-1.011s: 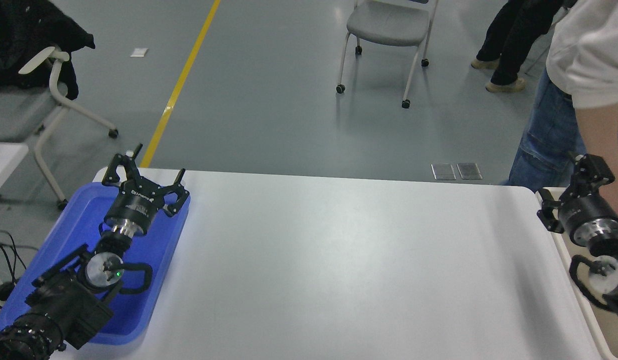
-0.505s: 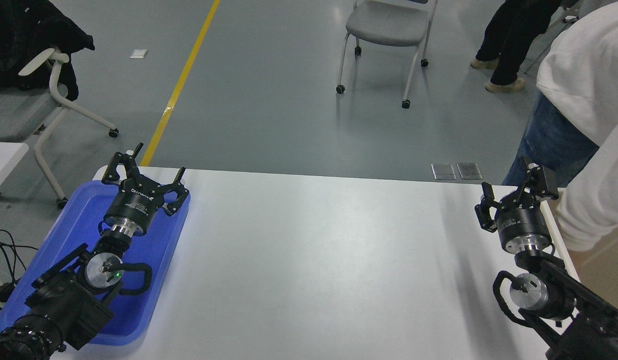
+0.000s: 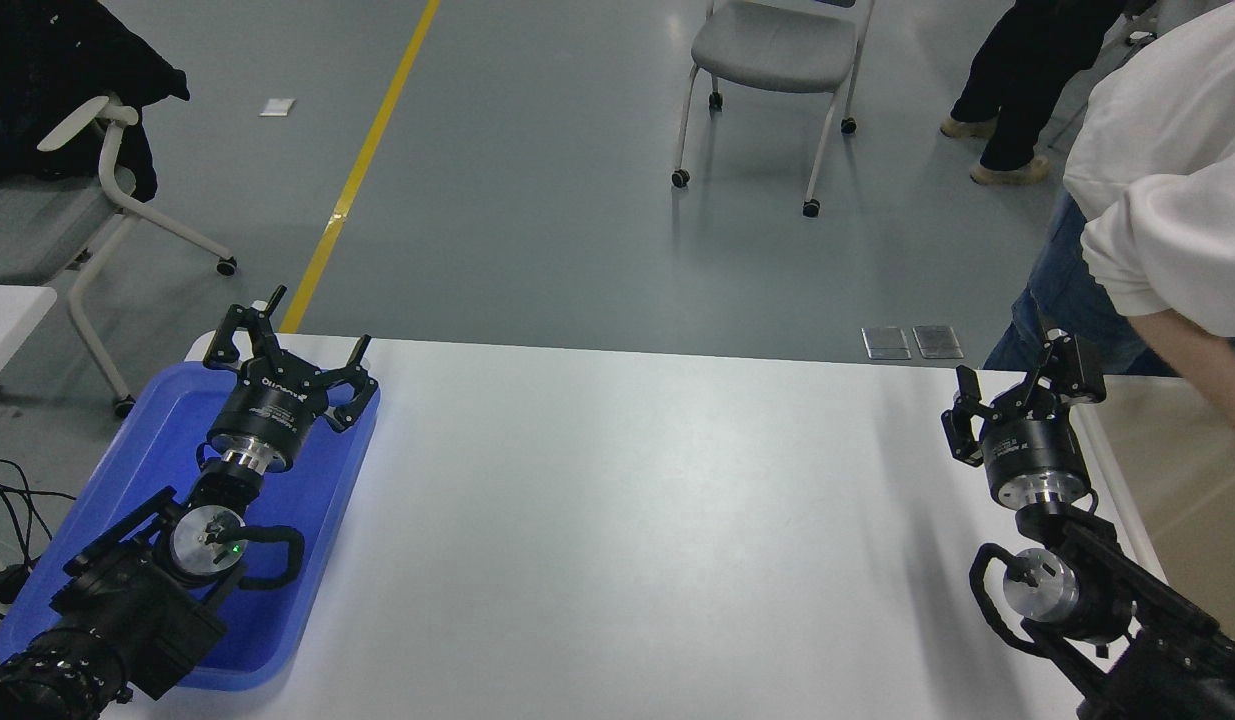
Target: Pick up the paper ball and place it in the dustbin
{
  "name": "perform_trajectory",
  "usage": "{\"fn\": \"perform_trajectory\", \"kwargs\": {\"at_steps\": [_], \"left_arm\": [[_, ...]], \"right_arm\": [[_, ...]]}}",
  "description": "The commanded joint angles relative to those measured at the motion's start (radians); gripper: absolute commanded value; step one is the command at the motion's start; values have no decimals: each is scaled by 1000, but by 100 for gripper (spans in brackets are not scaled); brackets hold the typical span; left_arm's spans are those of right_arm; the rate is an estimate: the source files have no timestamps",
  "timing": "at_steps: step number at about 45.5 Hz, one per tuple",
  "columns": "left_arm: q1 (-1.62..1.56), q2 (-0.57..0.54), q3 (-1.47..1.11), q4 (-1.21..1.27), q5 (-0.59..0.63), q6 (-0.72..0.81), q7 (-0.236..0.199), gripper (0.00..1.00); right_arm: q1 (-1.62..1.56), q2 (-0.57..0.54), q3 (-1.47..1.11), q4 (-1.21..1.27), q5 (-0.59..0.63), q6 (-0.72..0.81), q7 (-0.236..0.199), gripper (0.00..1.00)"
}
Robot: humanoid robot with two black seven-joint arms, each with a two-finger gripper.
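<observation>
Where your white table (image 3: 617,520) serves as the landmark, the holdings read as follows.

Item 1, right gripper (image 3: 1017,385): above the table's far right corner, just inside its right edge, fingers spread apart and pointing away from you, nothing between them. Its arm runs back to the table's near right corner.

Item 2, left gripper (image 3: 282,350): parked over the table's far left corner, fingers splayed wide and holding nothing. It hangs above the far end of the blue tray (image 3: 107,480), which lies along the table's left edge and overhangs it.

Item 3, dustbin (image 3: 1167,470): beige, set directly against the table's right edge, only its pale rim and part of a tan inner wall in view. You cannot see its floor from here.

Item 4, paper ball: not visible anywhere on the table, in either gripper, or in the visible part of the dustbin. You cannot tell where it is.

Item 5, person (image 3: 1167,200): white sleeve and blue jeans, beyond the table's far right corner, a bare forearm reaching down over the dustbin; the hand is cut off by the picture's edge.

Item 6, grey chair (image 3: 777,50): on castors, well beyond the table's far edge. A 2nd person's dark legs (image 3: 1017,80) stand to its right.

Item 7, yellow floor line (image 3: 362,170): runs away from the table's far left corner.
</observation>
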Motion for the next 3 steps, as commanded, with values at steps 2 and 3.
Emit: {"fn": "perform_trajectory", "kwargs": {"at_steps": [2, 3], "left_arm": [[0, 0, 0, 0, 0, 0, 0, 100], [0, 0, 0, 0, 0, 0, 0, 100]], "right_arm": [[-1, -4, 1, -16, -1, -3, 1, 100], [-1, -4, 1, -16, -1, -3, 1, 100]]}}
